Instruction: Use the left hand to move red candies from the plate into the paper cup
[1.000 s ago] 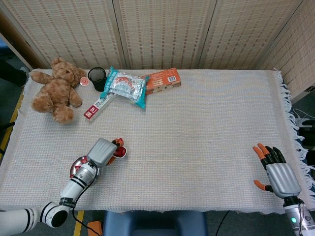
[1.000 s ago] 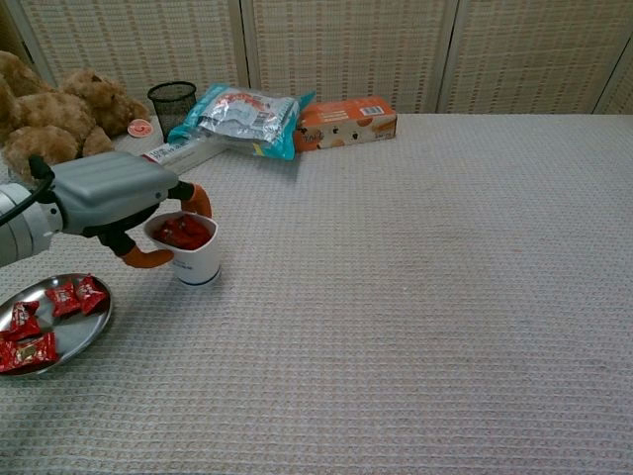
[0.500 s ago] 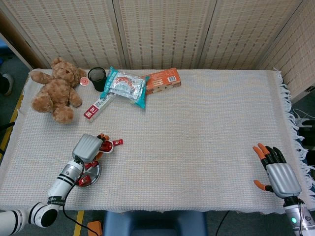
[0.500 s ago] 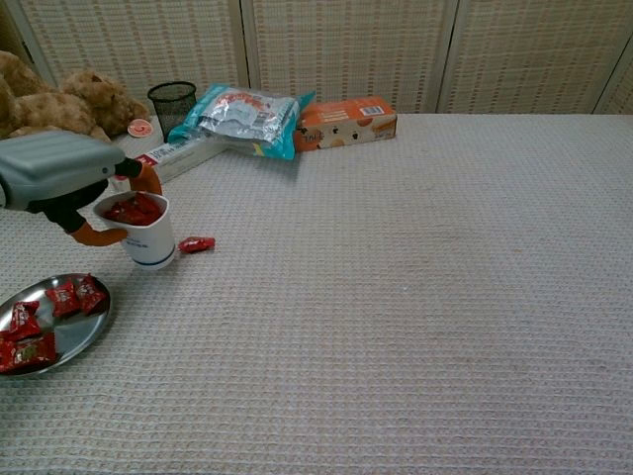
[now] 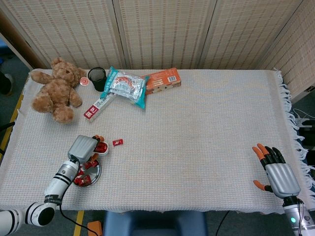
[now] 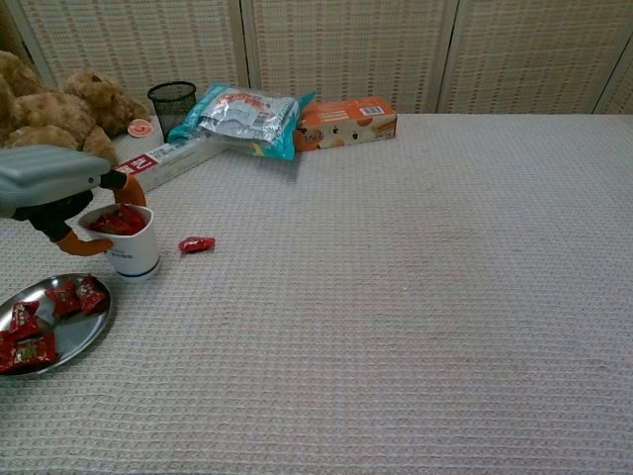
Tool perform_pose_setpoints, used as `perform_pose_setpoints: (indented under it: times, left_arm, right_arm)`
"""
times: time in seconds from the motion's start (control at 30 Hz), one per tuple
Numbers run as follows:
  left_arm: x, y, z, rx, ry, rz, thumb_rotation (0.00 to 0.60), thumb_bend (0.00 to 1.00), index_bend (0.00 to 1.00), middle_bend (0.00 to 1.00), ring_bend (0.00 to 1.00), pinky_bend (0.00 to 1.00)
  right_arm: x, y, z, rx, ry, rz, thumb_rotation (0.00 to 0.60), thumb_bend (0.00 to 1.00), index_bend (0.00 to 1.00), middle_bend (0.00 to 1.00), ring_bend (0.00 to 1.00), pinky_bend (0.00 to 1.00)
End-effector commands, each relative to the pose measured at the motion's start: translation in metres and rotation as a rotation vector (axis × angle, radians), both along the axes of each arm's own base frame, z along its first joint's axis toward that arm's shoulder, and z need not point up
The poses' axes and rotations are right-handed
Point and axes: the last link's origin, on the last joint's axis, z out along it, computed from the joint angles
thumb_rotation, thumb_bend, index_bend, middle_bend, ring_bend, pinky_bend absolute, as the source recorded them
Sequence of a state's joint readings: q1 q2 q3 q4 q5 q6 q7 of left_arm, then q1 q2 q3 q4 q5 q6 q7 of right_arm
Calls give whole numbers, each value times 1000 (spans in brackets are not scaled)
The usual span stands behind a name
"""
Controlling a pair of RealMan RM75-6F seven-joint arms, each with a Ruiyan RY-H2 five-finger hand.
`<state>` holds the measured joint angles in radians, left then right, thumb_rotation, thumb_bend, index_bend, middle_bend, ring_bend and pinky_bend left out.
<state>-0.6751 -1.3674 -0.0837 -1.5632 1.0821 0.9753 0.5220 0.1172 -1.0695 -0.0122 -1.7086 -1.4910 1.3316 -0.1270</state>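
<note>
My left hand grips the white paper cup by its rim, with fingers on either side. The cup stands on the cloth, heaped with red candies. In the head view the left hand covers only part of the cup. Just in front of the cup lies the steel plate, holding several red candies; the plate also shows in the head view. One loose red candy lies on the cloth right of the cup. My right hand rests open at the table's front right.
At the back left sit a teddy bear, a black mesh cup, a teal snack bag, an orange box and a long red-and-white box. The cloth's fringed edge runs along the right side.
My left hand has dragged the cup leftward toward the plate. A red candy dropped out onto the cloth and stayed behind. The right hand has not moved.
</note>
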Motion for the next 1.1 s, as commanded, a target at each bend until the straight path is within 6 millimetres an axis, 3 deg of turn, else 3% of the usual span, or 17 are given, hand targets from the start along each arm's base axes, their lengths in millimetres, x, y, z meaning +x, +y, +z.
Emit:
perform_pose_setpoints:
  times: [0.03,0.17,0.5,0.63,0.8,0.93,1.1]
  left_arm:
    - [0,-1,-1,-18,-1,3,600,373,221,256,755,1000]
    - [2,-4,2,-32,-3,3,600,373,43,103,755,1000]
    - [17,-17,15,-9,-24,-26,600,373,0,0,755,1000]
    - [38,-36,12,14,-91,-104,600,371,0,32,755,1000]
    - [64,-49,-12,34,-179,-183,600,374,14,91,833,1000]
    - [74,-39,-39,44,-141,-195,600,371,39,154,892,1000]
    - [72,-22,-65,50,-66,-132,600,386,111,253,929,1000]
  right_arm:
    - [0,0,0,0,-1,-1,600,86,0,0,0,0]
    - [0,0,0,-1,-1,1,600,86,0,0,0,0]
    - [2,3,2,-6,-6,11,600,85,0,0,0,0]
    - [2,3,2,-2,-10,14,600,86,0,0,0,0]
    - [3,3,1,12,-15,19,600,86,0,0,0,0]
    - [3,5,3,11,-20,24,600,86,0,0,0,0]
    - [3,6,3,19,-23,24,600,86,0,0,0,0]
